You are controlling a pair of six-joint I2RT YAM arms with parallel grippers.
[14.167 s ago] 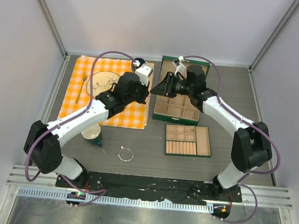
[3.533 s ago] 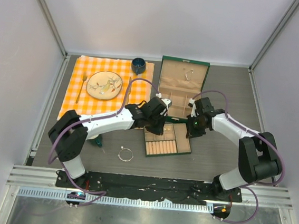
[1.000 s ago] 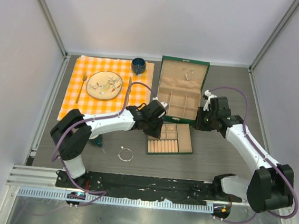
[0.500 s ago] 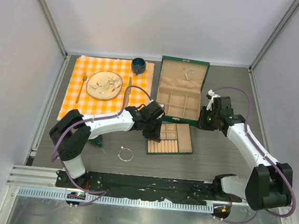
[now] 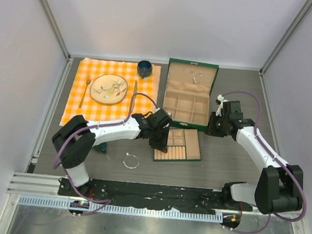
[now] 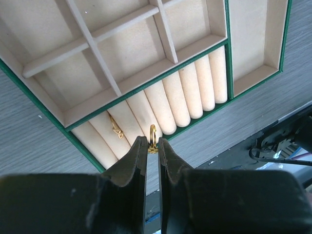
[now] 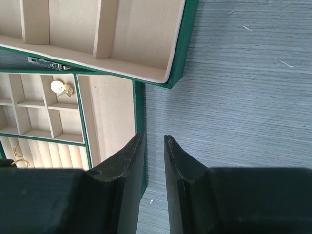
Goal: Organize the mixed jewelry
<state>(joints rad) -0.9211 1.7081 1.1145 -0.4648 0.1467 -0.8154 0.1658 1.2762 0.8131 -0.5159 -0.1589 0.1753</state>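
Gold ring [image 6: 152, 132] pinched upright at tips of left fingers [image 6: 130, 168], just above tray's [image 6: 286, 34] ring rolls [image 6: 192, 92]. Rolls run away from fingers. Ring plane seemingly near slot line; view tight. Right fingers [image 7: 122, 168] narrowly parted, empty, over bench [image 7: 234, 97], farther off.

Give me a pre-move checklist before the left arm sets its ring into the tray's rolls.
1. Gold ring pinched at the tips of the left gripper: ok.
2. Ring above the ring rolls of the tray, near their front end: ok.
3. Ring lined up with a slot, and its height above the rolls: cannot tell.
4. Another gold piece already in the rolls sits to one side, apart from the ring: ok.
5. Right gripper open, empty, over bare table beside the box, away from the rolls: ok.
6. Silver bangle put away: not ok, it lies on the table.
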